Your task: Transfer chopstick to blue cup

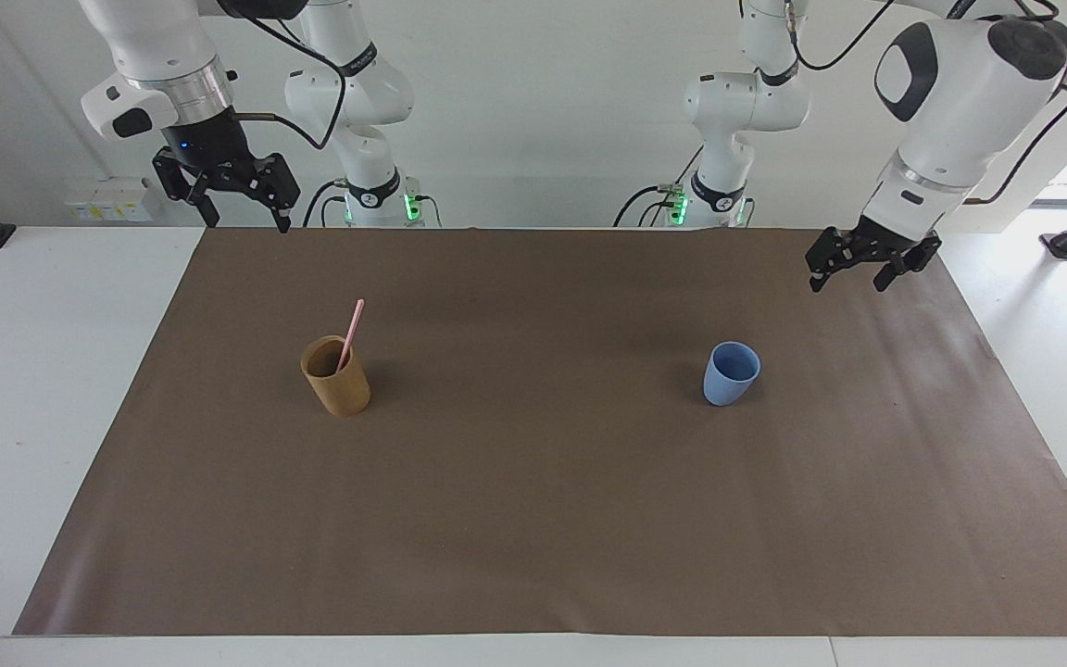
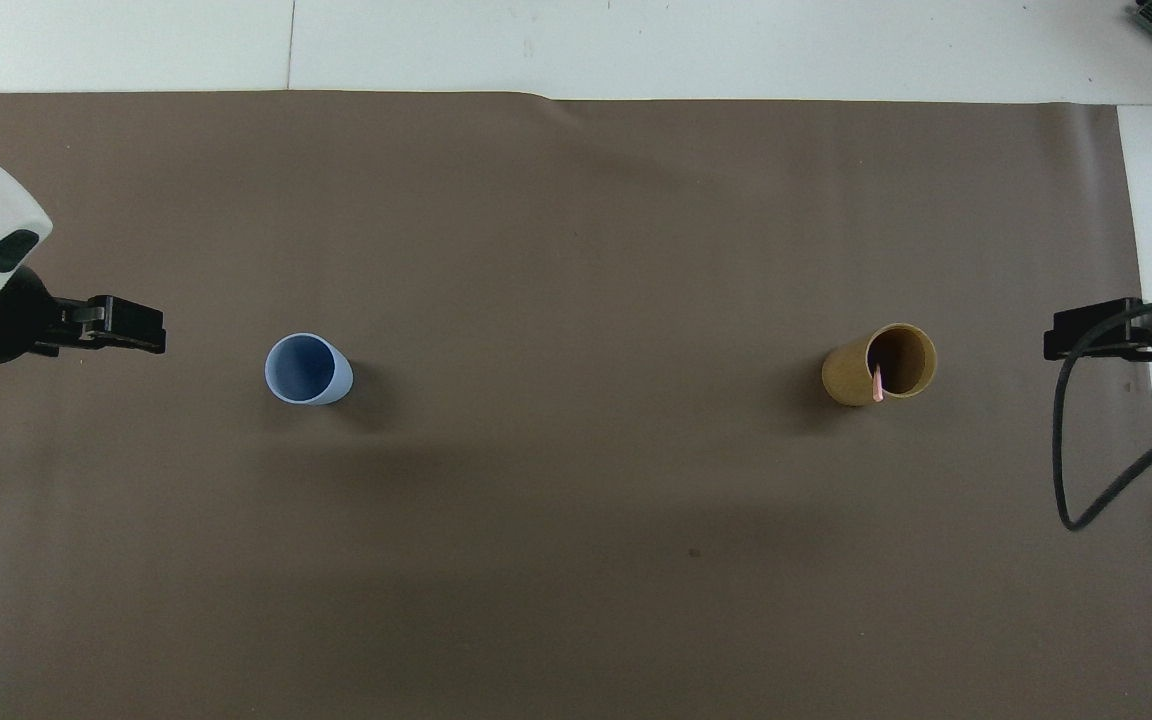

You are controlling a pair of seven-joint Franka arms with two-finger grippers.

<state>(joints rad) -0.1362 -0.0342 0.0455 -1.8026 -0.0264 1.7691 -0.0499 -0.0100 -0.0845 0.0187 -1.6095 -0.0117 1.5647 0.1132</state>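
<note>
Chopstick stands in tan cup, its lower half hidden.

The chopstick, a thin pale-pink stick, stands tilted in a tan cup, its lower end hidden, probably on the bottom. The blue cup stands upright, well apart, toward the left arm's end.

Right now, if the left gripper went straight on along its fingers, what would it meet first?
The left gripper points down over the brown mat, probably meeting bare mat first; the blue cup stands off that line.
</note>
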